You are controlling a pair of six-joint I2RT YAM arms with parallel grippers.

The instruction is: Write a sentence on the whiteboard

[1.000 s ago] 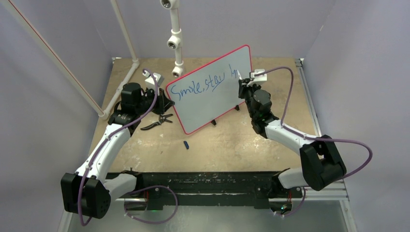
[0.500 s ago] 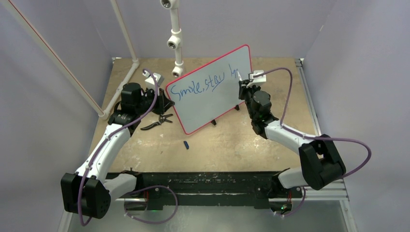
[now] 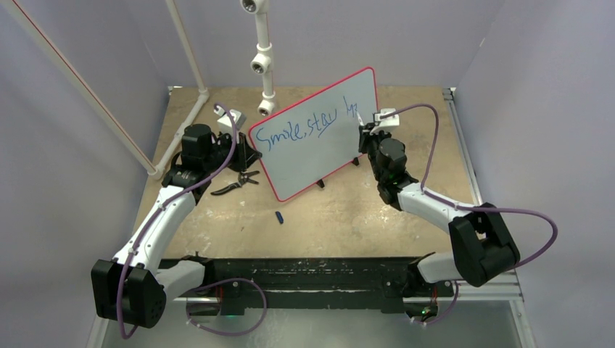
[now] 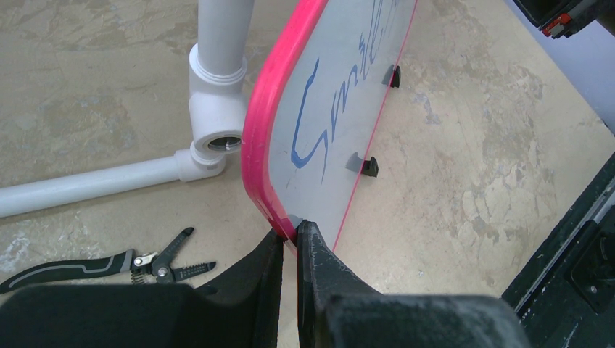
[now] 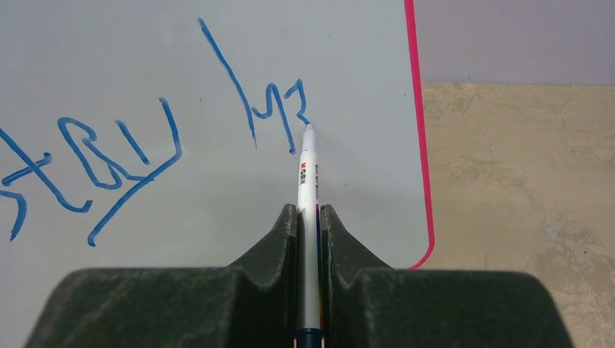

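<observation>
Right jaws clamped on slim white marker [image 5: 307,181] — tip touching whiteboard [image 3: 312,163] at end of last blue stroke, near its right red edge. Left jaws pinching rounded red frame on board's left side. Board smooth, pale grey, propped on black feet on scuffed tan counter [image 3: 341,210]. Long axis rises left to right — sentence [image 3: 308,127] follows it.
</observation>
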